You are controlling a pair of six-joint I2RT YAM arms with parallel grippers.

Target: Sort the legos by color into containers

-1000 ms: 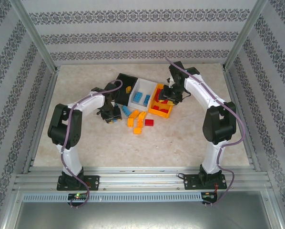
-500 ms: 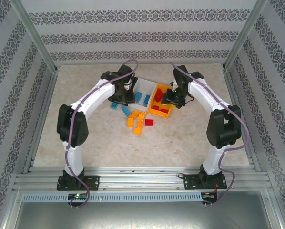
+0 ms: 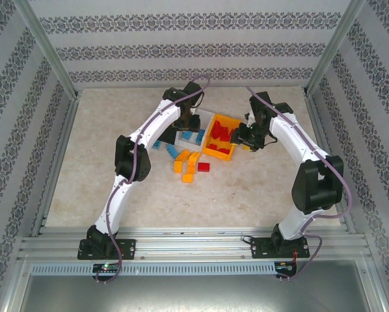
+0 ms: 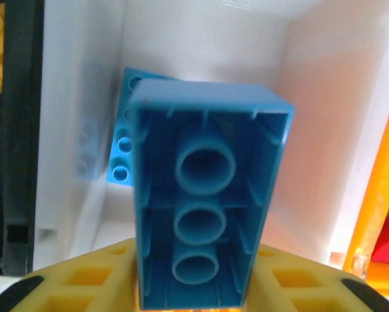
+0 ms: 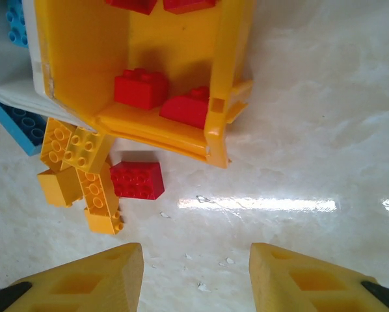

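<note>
the blue brick [image 4: 204, 214] is hanging over the white bin [image 4: 311, 130]. in the left wrist view its long axis is running from 12 to 6 o'clock, its hollow underside is facing the camera, and the bin's floor is lying straight beyond it. another blue brick [image 4: 123, 162] is resting on that floor at about 9 o'clock from it. the black bin [image 4: 19, 162] is showing at the 9 o'clock edge and the orange bin [image 4: 383, 195] at the 3 o'clock edge, so the held brick is sitting between the white walls and not over either neighbour.

the left gripper [image 4: 194, 286] is holding the brick by its 6 o'clock end, with the fingers set narrow, one on each long side. as i judge it, the coming move is a plain drop. what it is turning on is that the white bin is lying directly beyond the brick, so letting go should be enough with no sideways shift.

the right gripper [image 5: 194, 273] is hovering empty over bare table, its fingers standing apart with nothing between them. a red brick [image 5: 137, 180] is lying on the table at about 11 o'clock from them, long axis running 9 to 3, just outside the orange bin's near rim. yellow bricks [image 5: 84, 175] are crowding its 9 o'clock side.
</note>
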